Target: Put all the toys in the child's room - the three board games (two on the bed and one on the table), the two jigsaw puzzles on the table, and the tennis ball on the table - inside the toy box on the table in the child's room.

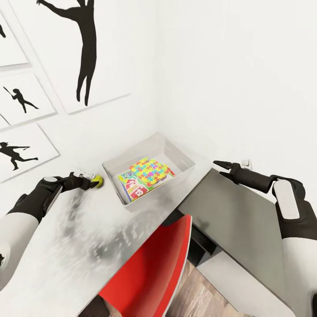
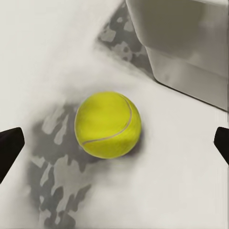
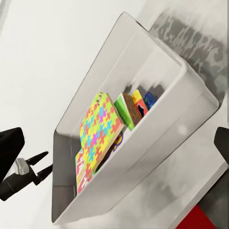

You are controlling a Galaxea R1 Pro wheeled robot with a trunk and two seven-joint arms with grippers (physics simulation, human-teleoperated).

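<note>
On the mottled pale table (image 1: 66,246), the wide-open left pincer (image 1: 93,178) flanks a fuzzy round tennis ball (image 2: 108,125), unheld.

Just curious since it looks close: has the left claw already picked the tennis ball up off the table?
No, the tennis ball rests on the table between the open left claw's tips.

We're looking at the table (image 1: 66,246), pale grey-white top w/ blotchy grey patches, running into the room corner; toy box (image 1: 178,155) is sitting on it near that corner; tennis ball (image 1: 97,180) is resting on the top just beside the box; lower dark-grey section (image 1: 237,220) is adjoining at right.
</note>
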